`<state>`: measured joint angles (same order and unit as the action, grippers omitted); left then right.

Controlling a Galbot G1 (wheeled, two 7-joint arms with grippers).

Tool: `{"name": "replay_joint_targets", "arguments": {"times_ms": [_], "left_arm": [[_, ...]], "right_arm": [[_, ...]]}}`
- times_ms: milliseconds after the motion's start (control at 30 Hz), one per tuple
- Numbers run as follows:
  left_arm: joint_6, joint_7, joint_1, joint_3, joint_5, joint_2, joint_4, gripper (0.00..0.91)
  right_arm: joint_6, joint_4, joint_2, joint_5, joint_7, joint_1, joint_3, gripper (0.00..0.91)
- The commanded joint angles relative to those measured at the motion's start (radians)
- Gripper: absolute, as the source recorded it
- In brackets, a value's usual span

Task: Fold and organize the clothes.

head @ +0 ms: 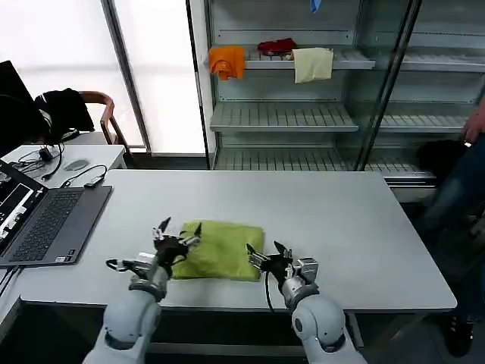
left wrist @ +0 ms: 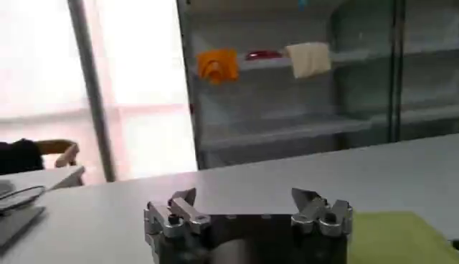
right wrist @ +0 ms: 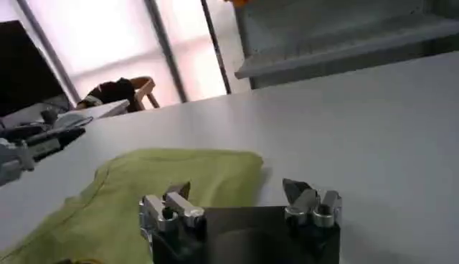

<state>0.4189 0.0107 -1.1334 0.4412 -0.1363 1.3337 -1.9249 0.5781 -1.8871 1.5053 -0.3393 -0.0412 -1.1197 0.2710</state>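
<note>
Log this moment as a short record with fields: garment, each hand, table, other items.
garment: lime-green T-shirt, folded into a compact rectangle, lying flat near the table's front edge
left hand: open, at the shirt's left edge, holding nothing
right hand: open, at the shirt's right edge, holding nothing
table: white tabletop, shirt resting on it
other items: laptop open at the table's left end; orange cloth, red cloth and cream cloth on the shelf behind

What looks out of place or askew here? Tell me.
Nothing stands out. The T-shirt lies folded into a compact block near the table's front edge, with the left gripper open at its left side and the right gripper open at its right.
</note>
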Motion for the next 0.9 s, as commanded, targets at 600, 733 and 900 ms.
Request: {"name": "replay_joint_targets", "arguments": {"times_ms": [600,733,900], "left_arm": [[-0.010,0.021,-0.006,0.233,-0.122,-0.064,0.005,0.907],[-0.010,0.022,-0.006,0.233,-0.121,-0.060,0.006,0.907],[-0.013,0.026,-0.008,0.235,-0.120,-0.059,0.007,0.907]], "right_arm": [[0.006,0.025,0.001,-0.072,-0.070,-0.005,-0.037,0.000],[0.006,0.025,-0.002,-0.072,-0.083,-0.003,-0.022,0.000],[0.007,0.013,-0.011,-0.067,-0.091,-0.001,0.011,0.000]]}}
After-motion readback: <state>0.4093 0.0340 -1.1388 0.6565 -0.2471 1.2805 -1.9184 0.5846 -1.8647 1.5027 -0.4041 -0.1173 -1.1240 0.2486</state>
